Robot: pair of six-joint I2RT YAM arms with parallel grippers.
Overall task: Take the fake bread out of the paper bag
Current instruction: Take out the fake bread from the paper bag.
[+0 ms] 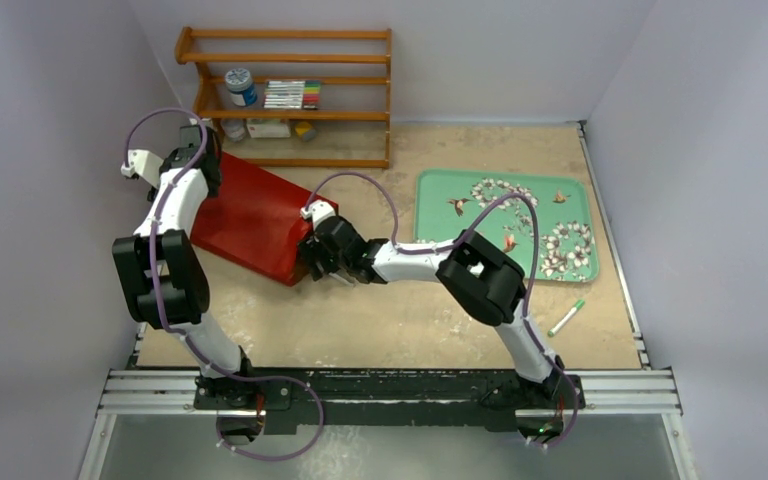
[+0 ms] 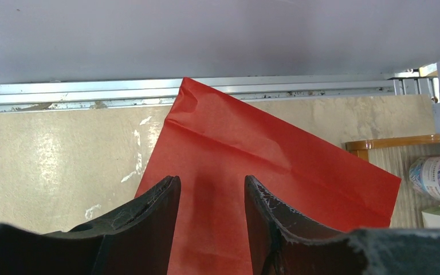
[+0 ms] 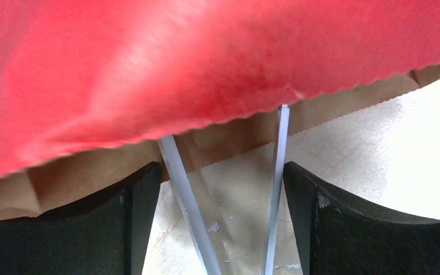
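The paper bag (image 1: 260, 215) lies flat on the table, red outside, with its brown-lined mouth facing right. The fake bread is hidden. My left gripper (image 1: 205, 168) hangs over the bag's far closed end. In the left wrist view its jaws (image 2: 211, 179) stand apart above the red paper (image 2: 252, 149) with nothing between them. My right gripper (image 1: 312, 262) is at the bag's mouth (image 3: 177, 57). Between its fingers (image 3: 222, 166) it holds metal tongs (image 3: 179, 172), whose two arms are spread and reach in under the notched rim.
A teal flowered tray (image 1: 435, 200) lies at the right of the table. A green marker (image 1: 566, 317) rests near the right front edge. A wooden shelf (image 1: 290, 90) with jars and markers stands at the back, close behind the bag.
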